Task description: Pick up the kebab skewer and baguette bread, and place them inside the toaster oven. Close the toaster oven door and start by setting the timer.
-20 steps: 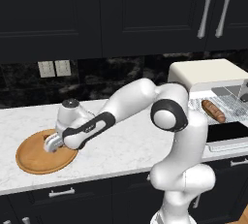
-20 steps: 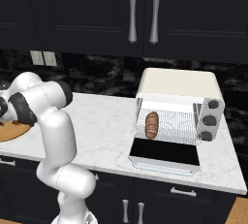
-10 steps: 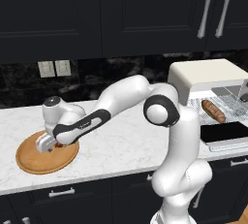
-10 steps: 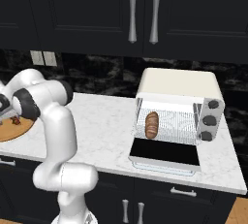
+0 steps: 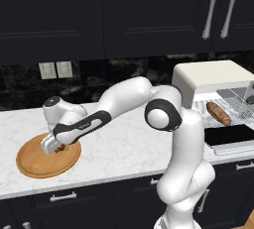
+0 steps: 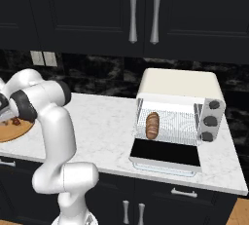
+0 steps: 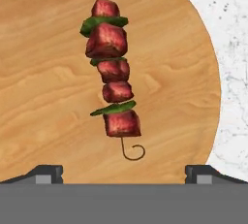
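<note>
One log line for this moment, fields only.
stage: reaching for skewer | gripper: open, over wooden plate | bread: on oven rack | door: open

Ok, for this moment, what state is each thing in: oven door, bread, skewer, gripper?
toaster oven door: open, folded down flat.
baguette bread: lying on the rack inside the toaster oven.
kebab skewer: lying on the wooden plate, not gripped.
gripper: open, above the skewer.
</note>
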Tool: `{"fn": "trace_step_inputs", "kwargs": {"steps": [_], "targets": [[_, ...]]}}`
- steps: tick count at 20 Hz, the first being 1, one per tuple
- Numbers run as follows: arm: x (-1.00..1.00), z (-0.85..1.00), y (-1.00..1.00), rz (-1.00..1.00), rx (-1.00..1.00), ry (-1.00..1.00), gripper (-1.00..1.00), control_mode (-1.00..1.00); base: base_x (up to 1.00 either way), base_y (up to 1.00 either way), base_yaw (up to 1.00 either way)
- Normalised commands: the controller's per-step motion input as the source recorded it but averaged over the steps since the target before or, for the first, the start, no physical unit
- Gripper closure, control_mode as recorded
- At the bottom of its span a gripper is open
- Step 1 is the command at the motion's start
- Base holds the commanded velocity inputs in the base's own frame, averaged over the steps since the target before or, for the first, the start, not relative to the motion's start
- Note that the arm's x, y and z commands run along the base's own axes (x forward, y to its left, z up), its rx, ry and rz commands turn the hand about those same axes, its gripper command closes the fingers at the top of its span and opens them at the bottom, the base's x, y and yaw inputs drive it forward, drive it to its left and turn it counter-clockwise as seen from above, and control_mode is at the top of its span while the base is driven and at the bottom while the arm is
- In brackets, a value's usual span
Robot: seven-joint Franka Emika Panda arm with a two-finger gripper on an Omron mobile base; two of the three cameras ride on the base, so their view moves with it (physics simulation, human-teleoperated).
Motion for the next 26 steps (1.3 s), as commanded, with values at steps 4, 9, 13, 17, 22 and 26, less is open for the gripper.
{"fn": "trace_step_inputs", "kwargs": {"steps": [4, 9, 13, 17, 22, 26], "targets": [[0.18, -0.31, -0.01, 0.03, 0.00, 0.00, -1.00, -1.00, 0.00, 0.00, 0.00], [0.16, -0.28, 0.12, 0.03, 0.00, 0.01, -1.00, -1.00, 0.00, 0.00, 0.00], [0.36, -0.14, 0.11, 0.04, 0.00, 0.03, -1.00, -1.00, 0.00, 0.00, 0.00], [0.34, -0.02, 0.17, 0.05, 0.00, 0.04, -1.00, -1.00, 0.00, 0.00, 0.00], [0.10, -0.01, 0.39, 0.05, 0.00, 0.05, -1.00, -1.00, 0.00, 0.00, 0.00], [0.00, -0.06, 0.34, 0.05, 0.00, 0.03, -1.00, -1.00, 0.00, 0.00, 0.00]]}}
